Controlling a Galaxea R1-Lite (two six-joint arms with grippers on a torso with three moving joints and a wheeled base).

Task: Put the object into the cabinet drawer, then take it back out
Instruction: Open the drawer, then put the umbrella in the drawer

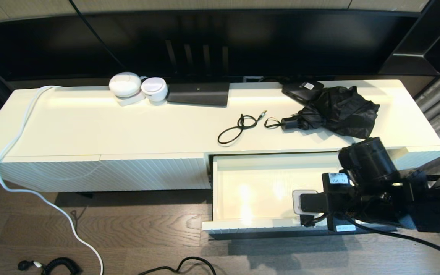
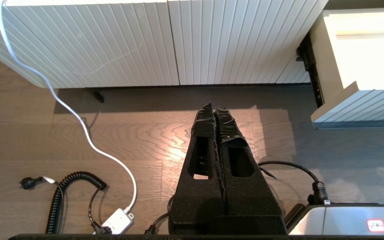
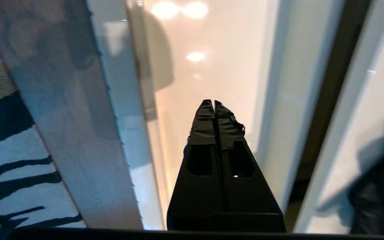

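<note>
Listing the state of the job, item by item.

**Right gripper**: mine, at work. Fingers pressed together tip to tip, nothing between them. It hangs over the near right part of the open drawer, tips pointing down into it.

**Left gripper**: mine, parked high over the wooden floor in front of the closed ribbed panels. Fingers closed, empty.

**Cabinet drawer**: pulled out, glossy cream interior. The floor of it that shows is bare; my own arm hides the right end.

**Object**: not in the drawer as far as I can see. The likeliest candidate is the folded black umbrella lying on the cabinet top just behind the drawer opening; a thin black cable lies to its left, apart from it. Which one is meant I cannot settle.

**Handling, umbrella (judgement)**: light. The loose canopy fabric is soft and slippery and would slide or bunch under my pads. A stiff shaft should run through the middle. Not fragile, though the ribs could bend under a hard squeeze.

**Where to grip (judgement)**: the short stubby handle at its left end, which is firm and clear of the cloth, or across the bundle near that end so the shaft sits between my fingers. The far end may droop, so the drawer's rear wall needs clearance.
</note>
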